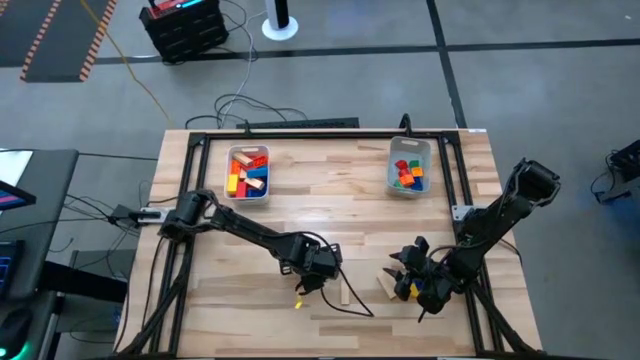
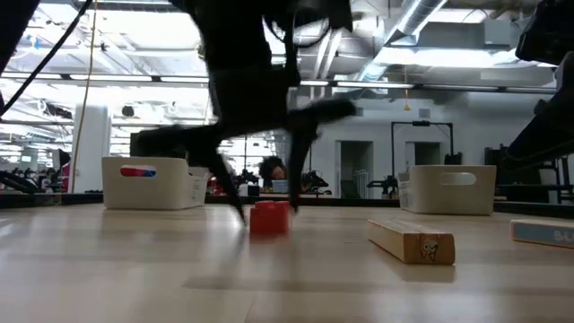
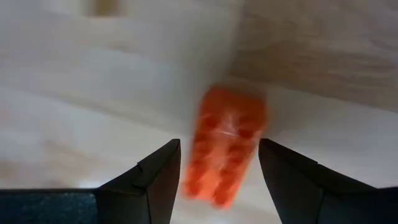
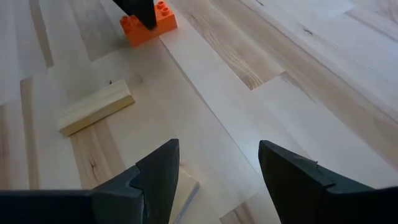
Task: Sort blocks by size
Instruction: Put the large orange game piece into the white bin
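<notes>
The wooden table (image 1: 250, 230) is carrying two clear bins at its far side, the left bin (image 1: 249, 172) and the right bin (image 1: 409, 166), both already holding blocks. I am hovering the left gripper (image 1: 312, 280) over an orange block (image 3: 227, 149), well in front of the left bin; its fingers are standing apart on either side of the block, not yet gripping, I think so that I can close on it. The right gripper (image 1: 418, 268), also spread wide, is waiting in front of the right bin, near a tan wooden bar (image 4: 96, 107).
</notes>
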`<state>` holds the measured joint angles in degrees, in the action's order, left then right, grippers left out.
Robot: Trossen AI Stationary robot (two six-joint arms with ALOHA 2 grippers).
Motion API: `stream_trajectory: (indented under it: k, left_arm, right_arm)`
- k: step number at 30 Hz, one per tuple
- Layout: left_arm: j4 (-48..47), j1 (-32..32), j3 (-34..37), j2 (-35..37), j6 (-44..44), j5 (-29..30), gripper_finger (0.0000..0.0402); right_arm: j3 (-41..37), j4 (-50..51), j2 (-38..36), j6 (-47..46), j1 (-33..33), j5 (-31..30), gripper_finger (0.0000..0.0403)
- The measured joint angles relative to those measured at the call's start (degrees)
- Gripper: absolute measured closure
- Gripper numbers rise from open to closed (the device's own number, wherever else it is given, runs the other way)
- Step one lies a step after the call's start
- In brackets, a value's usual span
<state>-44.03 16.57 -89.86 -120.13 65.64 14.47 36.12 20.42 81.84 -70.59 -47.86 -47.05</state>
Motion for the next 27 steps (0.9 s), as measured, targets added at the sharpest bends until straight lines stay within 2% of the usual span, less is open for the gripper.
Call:
stream_trajectory:
  k: [10, 12, 16, 17, 22, 27]
  left_arm:
    - [-2.7, -0.3, -2.6, -3.6, -2.5, 0.9, 0.0195]
    - [-3.5, -0.5, -3.2, -3.6, -4.2, 0.8, 0.021]
    - [-4.8, -0.5, -4.3, -3.7, -6.7, 1.9, 0.0272]
    - [-5.3, -0.5, -4.6, -3.7, -7.6, 2.8, 0.0276]
    - [-16.0, -1.9, -8.2, -3.6, -16.4, 8.4, 0.0276]
    - [-31.3, -9.0, -8.0, -0.9, -31.7, 14.8, 0.0276]
  right_arm:
    - [0.0, 0.1, 0.0, 0.1, -0.1, 0.0, 0.0154]
    - [0.0, 0.1, 0.0, 0.2, -0.1, 0.0, 0.0154]
    - [0.0, 0.1, 0.0, 0.1, -0.1, -0.1, 0.0154]
    - [0.0, 0.0, 0.0, 0.1, -0.1, -0.1, 0.0154]
    - [0.0, -0.1, 0.0, 0.1, -0.1, -0.1, 0.0154]
    - [0.0, -0.6, 0.0, 0.1, -0.1, -0.1, 0.0154]
